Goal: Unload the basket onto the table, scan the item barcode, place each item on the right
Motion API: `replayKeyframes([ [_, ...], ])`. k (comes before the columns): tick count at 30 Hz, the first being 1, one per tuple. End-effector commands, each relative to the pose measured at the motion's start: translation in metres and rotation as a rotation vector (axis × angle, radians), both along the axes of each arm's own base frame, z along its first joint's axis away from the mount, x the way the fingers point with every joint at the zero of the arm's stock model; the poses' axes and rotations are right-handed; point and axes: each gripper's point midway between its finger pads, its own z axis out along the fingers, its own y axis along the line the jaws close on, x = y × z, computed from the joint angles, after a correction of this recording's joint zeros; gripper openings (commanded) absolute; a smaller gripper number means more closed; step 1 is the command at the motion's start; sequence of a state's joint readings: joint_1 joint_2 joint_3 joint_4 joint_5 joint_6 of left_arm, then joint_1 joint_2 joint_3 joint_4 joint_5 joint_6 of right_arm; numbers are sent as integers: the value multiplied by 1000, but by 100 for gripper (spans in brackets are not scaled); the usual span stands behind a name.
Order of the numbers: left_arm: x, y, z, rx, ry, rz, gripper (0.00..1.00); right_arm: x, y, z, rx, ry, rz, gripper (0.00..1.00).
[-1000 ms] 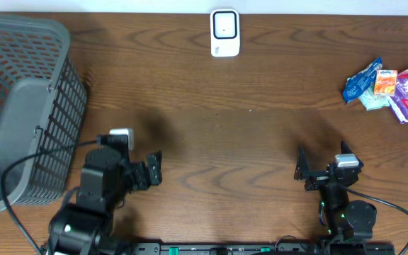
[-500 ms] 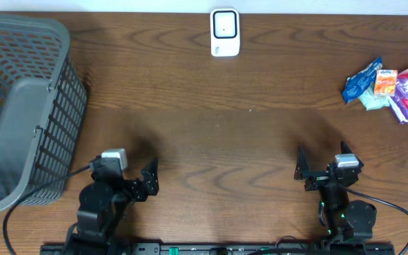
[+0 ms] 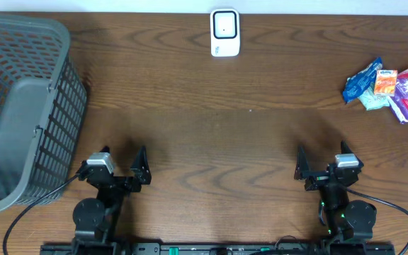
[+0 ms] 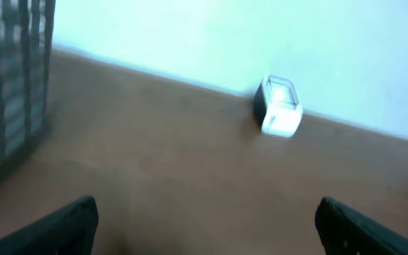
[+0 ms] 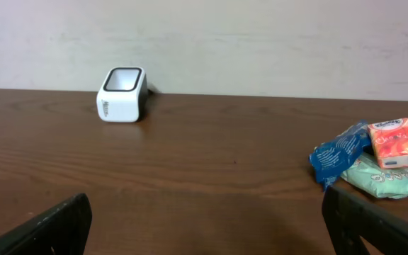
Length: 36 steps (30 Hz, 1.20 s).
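The white barcode scanner (image 3: 224, 32) stands at the table's far edge, its window facing up; it also shows as the scanner (image 4: 280, 106) in the blurred left wrist view and the scanner (image 5: 121, 94) in the right wrist view. The items, a pile of several snack packets (image 3: 388, 88), lie at the far right, with a blue packet (image 5: 338, 159) and an orange packet (image 5: 399, 142) nearest the scanner side. My left gripper (image 3: 124, 154) and right gripper (image 3: 322, 154) rest near the front edge, both open and empty, far from the packets. Left gripper (image 4: 204, 216) and right gripper (image 5: 204, 216) show only bare wood between the fingers.
A large grey mesh basket (image 3: 20, 106) fills the left side of the table, close beside my left arm; its wall shows as the basket (image 4: 13, 78) at the left of the left wrist view. A pale wall runs behind the table's far edge.
My left arm has shifted slightly towards the basket and turned to face straight ahead. The right arm and the packets have stayed put.
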State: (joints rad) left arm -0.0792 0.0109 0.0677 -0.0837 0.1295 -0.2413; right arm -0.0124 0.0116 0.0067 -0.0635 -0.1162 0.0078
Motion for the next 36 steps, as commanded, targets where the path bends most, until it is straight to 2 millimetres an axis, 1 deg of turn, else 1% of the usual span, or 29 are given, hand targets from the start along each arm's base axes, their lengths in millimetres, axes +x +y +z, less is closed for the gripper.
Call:
replayKeyframes([
  [1, 4, -4, 5, 52, -85, -29, 98, 0, -2, 0, 14, 0, -7, 99],
  [3, 4, -7, 5, 85, -101, -46, 98, 0, -2, 0, 14, -1, -7, 99],
  [7, 4, -4, 2, 129, -97, -39, 98, 0, -2, 0, 14, 0, -7, 99],
  [9, 4, 1, -7, 132, -55, -21, 98, 0, -2, 0, 14, -1, -7, 99],
  [11, 3, 8, -24, 134, 14, 1, 98, 0, -2, 0, 14, -1, -7, 99],
  [14, 4, 14, -23, 138, 11, 29, 98, 0, -2, 0, 14, -1, -7, 99],
  [18, 4, 15, -23, 155, 11, 30, 98, 0, -2, 0, 14, -1, -7, 99],
  [23, 4, 15, -24, 249, 0, 18, 98, 0, -2, 0, 14, 0, -7, 99],
  [29, 4, 16, -24, 252, 3, 25, 98, 0, -2, 0, 14, -1, -7, 99],
  [33, 4, 26, -26, 261, 15, 79, 98, 0, -2, 0, 14, -1, -7, 99],
  [36, 4, 24, -26, 226, 18, 74, 98, 0, -2, 0, 14, 0, -7, 99],
])
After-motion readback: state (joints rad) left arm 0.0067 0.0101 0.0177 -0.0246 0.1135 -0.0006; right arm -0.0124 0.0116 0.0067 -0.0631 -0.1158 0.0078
